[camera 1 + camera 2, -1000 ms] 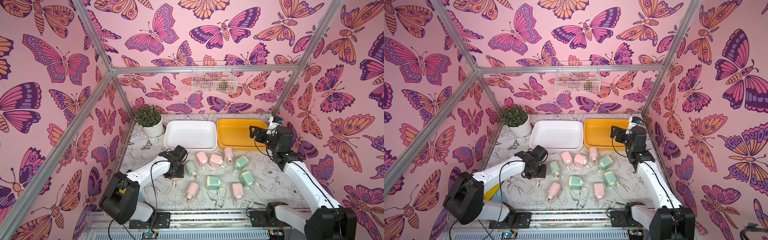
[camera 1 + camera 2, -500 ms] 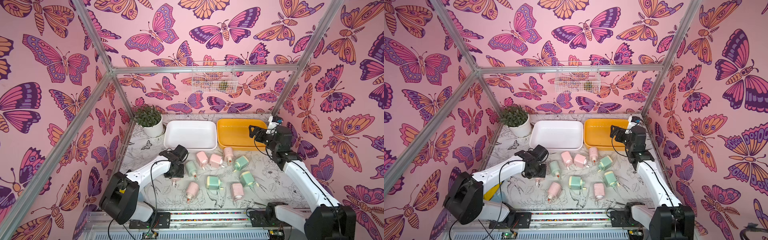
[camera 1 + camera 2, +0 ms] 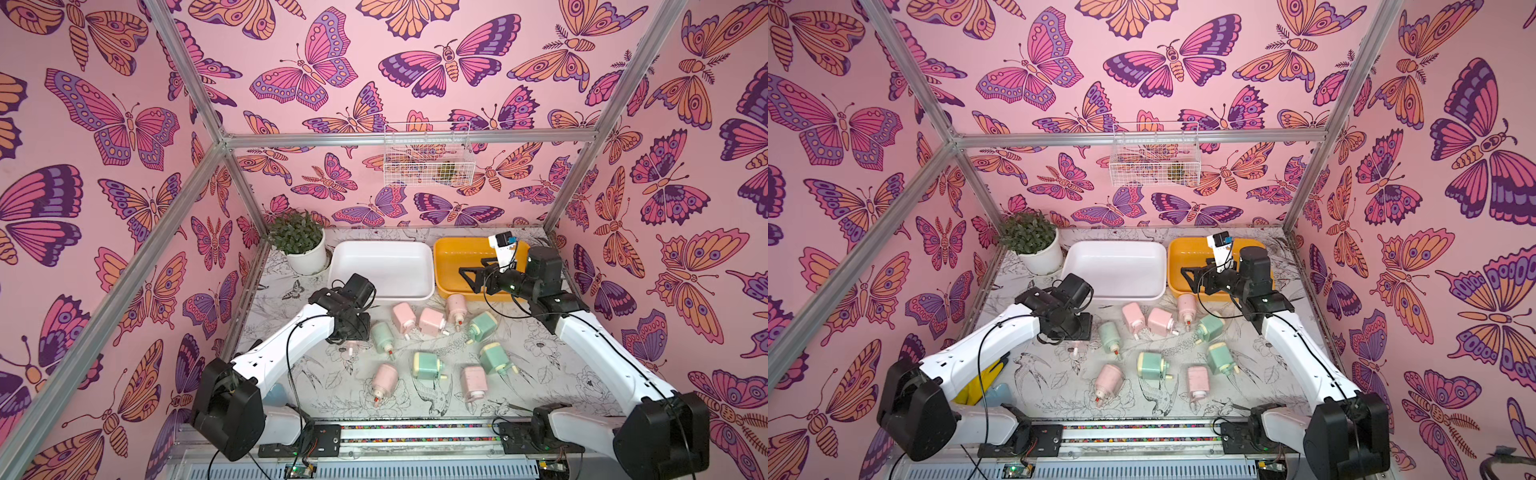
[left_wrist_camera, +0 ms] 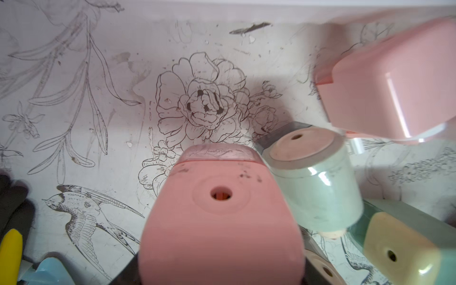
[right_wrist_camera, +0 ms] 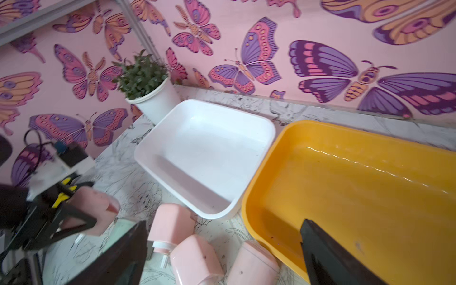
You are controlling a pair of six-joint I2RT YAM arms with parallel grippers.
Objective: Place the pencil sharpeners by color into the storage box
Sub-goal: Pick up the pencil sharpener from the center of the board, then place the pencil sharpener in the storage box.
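The left gripper (image 3: 350, 332) points down at the table (image 3: 536, 365) and is clamped on one pink sharpener (image 4: 222, 217), which sits directly between its jaws. In the left wrist view, we see the black jaws bracketing two opposite sides of it. The held unit is at the left edge of the cluster, just beside a green sharpener (image 3: 381, 336). It is clear of the surface.

The other pencil sharpeners (image 3: 428, 365) lie loose on the table, on the near side of the white tray (image 3: 382, 270) and the yellow tray (image 3: 453, 257). The right gripper (image 3: 468, 279) hovers over the yellow tray's near edge, jaws spread wide, well apart from the held unit.

Limits of view:
- In both top views, the left gripper's body covers most of the held unit; only its lower end shows.
- In the left wrist view, the frame edge cuts off the jaws, and the neighbouring sharpeners are blurred.
- In the right wrist view, the left gripper is blurred.
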